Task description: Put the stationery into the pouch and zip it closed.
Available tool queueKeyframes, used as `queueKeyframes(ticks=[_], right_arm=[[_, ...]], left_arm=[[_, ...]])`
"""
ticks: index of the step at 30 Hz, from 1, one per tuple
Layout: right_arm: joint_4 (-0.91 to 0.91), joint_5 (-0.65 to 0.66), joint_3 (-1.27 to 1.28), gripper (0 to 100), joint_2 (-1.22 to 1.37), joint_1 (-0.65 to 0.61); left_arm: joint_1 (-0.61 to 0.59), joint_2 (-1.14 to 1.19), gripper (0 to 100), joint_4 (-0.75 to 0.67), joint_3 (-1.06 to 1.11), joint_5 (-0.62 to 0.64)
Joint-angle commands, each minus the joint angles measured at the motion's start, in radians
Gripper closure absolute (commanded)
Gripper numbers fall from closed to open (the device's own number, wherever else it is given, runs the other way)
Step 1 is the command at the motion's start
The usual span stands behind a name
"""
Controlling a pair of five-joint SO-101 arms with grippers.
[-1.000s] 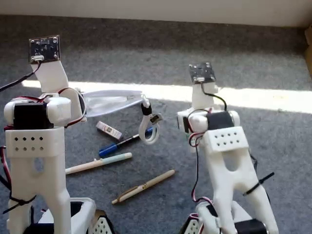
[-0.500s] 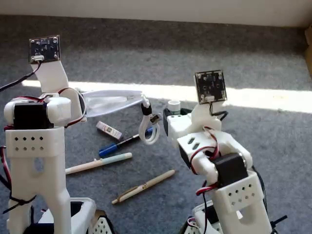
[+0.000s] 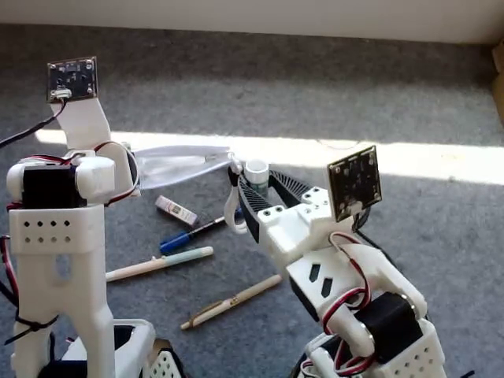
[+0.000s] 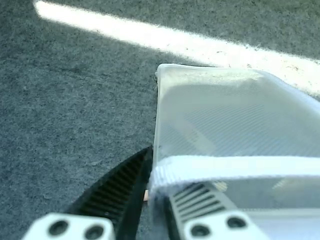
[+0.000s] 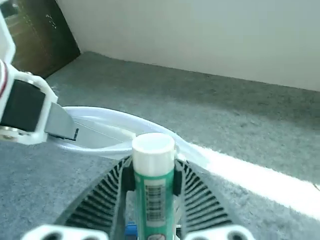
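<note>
Pouch [image 3: 177, 164] was pinched by its edge band in the left gripper [image 4: 152, 172], fingers [image 4: 117, 187] shut tight on the fabric with basically no gap. It's a see-through mesh one, and it stuck out sideways from that arm toward the middle of the grey carpeted worktop [image 3: 394, 94]. Couldn't tell if its far end touched the carpet. A white strap [image 3: 235, 208] hung in a loop off that far end.

Right beside that end was the glue stick [image 3: 256, 168], held upright-ish in the right gripper [image 5: 152, 169]. Those fingers were closed on the green body, one on each side, and the white cap poked out past the tips.

The other stationery lay loose on the worktop between the two arms, on the near side of the pouch:
- a small white eraser [image 3: 175, 209] nearest the pouch
- a blue pen [image 3: 193, 234] just past it, its tip near the strap loop
- a pale pen [image 3: 160, 263] after that
- a beige pen [image 3: 232, 301] closest to the arm bases

Behind all of it a bright sun stripe [image 3: 425, 161] ran across the carpet.
</note>
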Motion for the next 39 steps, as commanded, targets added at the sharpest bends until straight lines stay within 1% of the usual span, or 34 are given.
queueKeyframes(ticks=[1, 15, 26, 39], right_arm=[[-0.076, -0.003, -0.015, 99.3, -0.018, -0.047], [-0.358, -0.003, -0.008, 99.3, -0.015, -0.137], [-0.61, -0.003, -0.005, 99.3, -0.007, -0.147], [-0.923, -0.002, -0.005, 99.3, 0.243, -0.147]], left_arm=[[-0.01, 0.016, 99, -0.018, 0.008, 0.005], [-0.01, 0.016, 99, -0.018, 0.008, 0.005], [-0.01, 0.016, 99, -0.034, 0.01, 0.005], [-0.012, 0.016, 99, -0.034, 0.01, 0.005]])
